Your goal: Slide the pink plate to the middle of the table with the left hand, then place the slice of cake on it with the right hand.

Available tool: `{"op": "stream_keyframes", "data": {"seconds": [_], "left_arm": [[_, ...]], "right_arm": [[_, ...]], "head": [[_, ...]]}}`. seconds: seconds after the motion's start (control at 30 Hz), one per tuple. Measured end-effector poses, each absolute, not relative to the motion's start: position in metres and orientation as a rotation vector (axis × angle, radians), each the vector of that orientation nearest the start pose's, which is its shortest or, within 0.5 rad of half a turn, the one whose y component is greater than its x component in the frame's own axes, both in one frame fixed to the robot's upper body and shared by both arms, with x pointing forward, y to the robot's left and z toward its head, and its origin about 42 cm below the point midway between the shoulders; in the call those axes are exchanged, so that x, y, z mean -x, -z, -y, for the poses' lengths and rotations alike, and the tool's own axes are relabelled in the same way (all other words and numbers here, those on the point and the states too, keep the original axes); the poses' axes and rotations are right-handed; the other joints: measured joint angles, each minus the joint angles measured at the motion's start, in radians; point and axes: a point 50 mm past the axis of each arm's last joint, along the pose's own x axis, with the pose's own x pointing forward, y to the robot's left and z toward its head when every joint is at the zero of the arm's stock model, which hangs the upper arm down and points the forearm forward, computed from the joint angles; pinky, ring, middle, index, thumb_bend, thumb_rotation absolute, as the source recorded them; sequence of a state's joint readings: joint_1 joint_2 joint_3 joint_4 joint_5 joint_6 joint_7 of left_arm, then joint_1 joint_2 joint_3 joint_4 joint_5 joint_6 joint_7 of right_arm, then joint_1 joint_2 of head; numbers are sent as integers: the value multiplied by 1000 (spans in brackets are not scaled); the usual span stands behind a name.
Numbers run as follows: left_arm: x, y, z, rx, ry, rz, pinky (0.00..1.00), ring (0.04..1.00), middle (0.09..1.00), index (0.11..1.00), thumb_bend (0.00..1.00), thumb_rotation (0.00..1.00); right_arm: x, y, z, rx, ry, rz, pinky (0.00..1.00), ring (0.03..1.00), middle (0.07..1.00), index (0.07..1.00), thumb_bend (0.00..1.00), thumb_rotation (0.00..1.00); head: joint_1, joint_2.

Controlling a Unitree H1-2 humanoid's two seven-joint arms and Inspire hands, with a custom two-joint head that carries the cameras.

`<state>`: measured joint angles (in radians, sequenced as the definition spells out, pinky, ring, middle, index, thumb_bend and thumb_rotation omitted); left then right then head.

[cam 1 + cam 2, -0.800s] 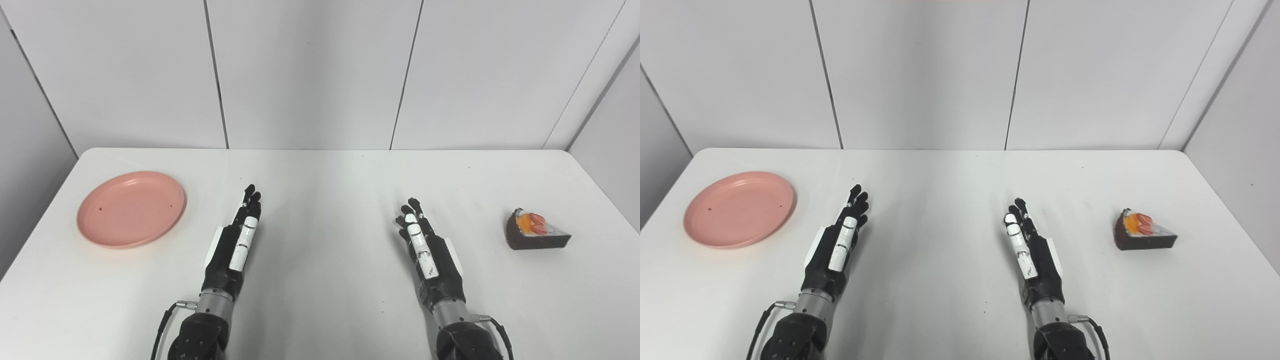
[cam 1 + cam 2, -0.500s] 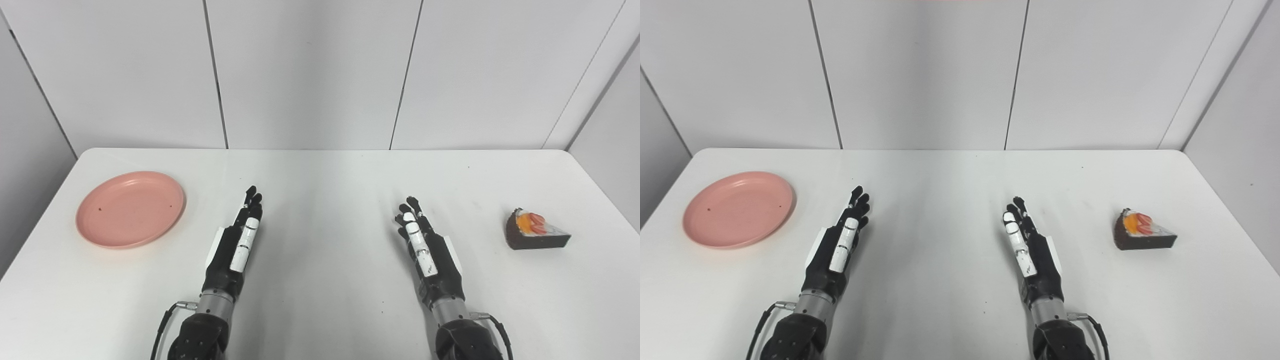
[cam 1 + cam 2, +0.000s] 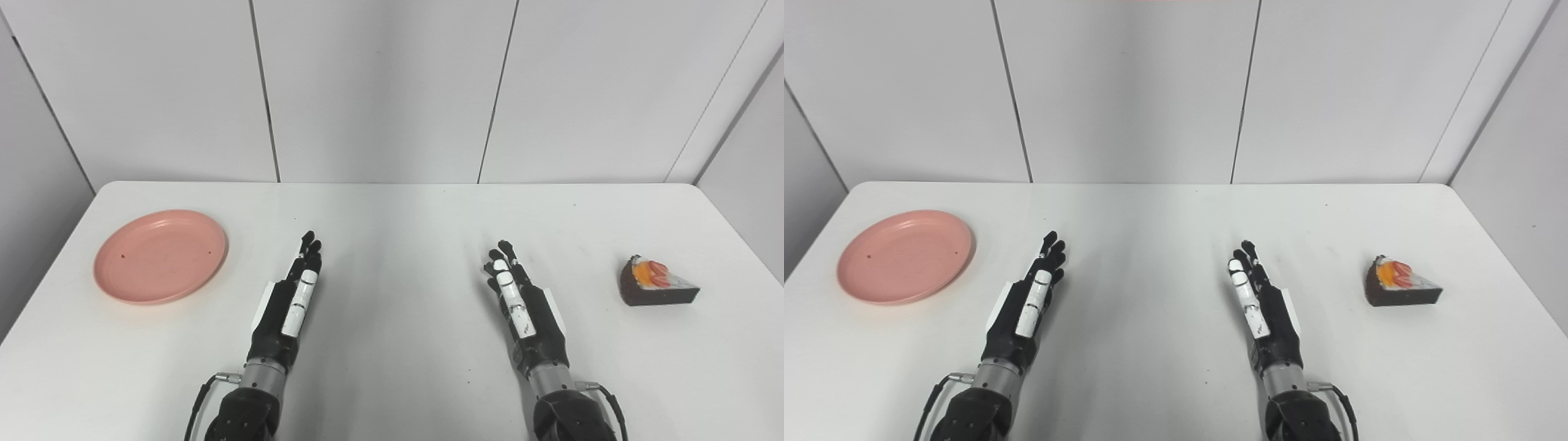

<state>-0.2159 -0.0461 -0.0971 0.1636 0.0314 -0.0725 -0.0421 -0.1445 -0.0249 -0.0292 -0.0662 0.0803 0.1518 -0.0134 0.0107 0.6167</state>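
Two head views show the same white table (image 3: 392, 214) from spots slightly apart. The left eye view takes in a strip of grey wall beside the table's left edge, which the right eye view mostly crops; the right eye view shows more wall past the table's right edge. Otherwise both carry the same things.

The pink plate (image 3: 160, 255) lies flat at the far left of the table, well apart from the middle. The slice of cake (image 3: 656, 282), dark with orange and red fruit on top, sits at the far right, its point aimed rightward.

The left hand (image 3: 288, 306) stretches forward near the table's middle-left, fingers straight and close together, holding nothing and clear of the plate. The right hand (image 3: 522, 306) mirrors it at middle-right, fingers extended and slightly fanned, empty, well apart from the cake. Whether either palm touches the tabletop cannot be told.
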Motion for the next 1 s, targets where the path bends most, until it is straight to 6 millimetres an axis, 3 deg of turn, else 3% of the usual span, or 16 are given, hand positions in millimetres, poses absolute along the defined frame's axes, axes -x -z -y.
{"op": "stream_keyframes", "data": {"seconds": [0.2, 0.4, 0.5, 0.67, 0.8, 1.0], "left_arm": [[-348, -122, -145, -7, 200, 121, 998, 1000, 1000, 1000, 642, 1000], [-349, -123, -147, 7, 185, 140, 1000, 1000, 1000, 1000, 700, 1000], [-354, -123, -150, 19, 154, 143, 1000, 1000, 1000, 1000, 674, 1000], [-369, -128, -164, 96, 68, 169, 966, 985, 988, 993, 642, 1000], [-380, -132, -179, 107, -8, 178, 949, 958, 960, 969, 697, 1000], [-397, -156, -208, 51, -74, 252, 883, 880, 884, 878, 718, 1000]], "right_arm": [[-328, -146, 214, -54, -6, 54, 967, 922, 943, 962, 599, 824], [-329, -144, 219, -37, -11, 54, 987, 940, 964, 981, 582, 855], [-329, -144, 225, -33, -24, 54, 995, 949, 969, 984, 575, 862], [-330, -141, 229, -50, -30, 71, 1000, 960, 972, 985, 590, 837], [-330, -139, 233, -49, -26, 79, 1000, 969, 983, 999, 550, 851], [-330, -136, 233, -59, -29, 91, 1000, 957, 970, 978, 517, 844]], "head": [[23, -14], [136, -52], [198, -72], [249, -95], [273, -114], [293, -147]]}}
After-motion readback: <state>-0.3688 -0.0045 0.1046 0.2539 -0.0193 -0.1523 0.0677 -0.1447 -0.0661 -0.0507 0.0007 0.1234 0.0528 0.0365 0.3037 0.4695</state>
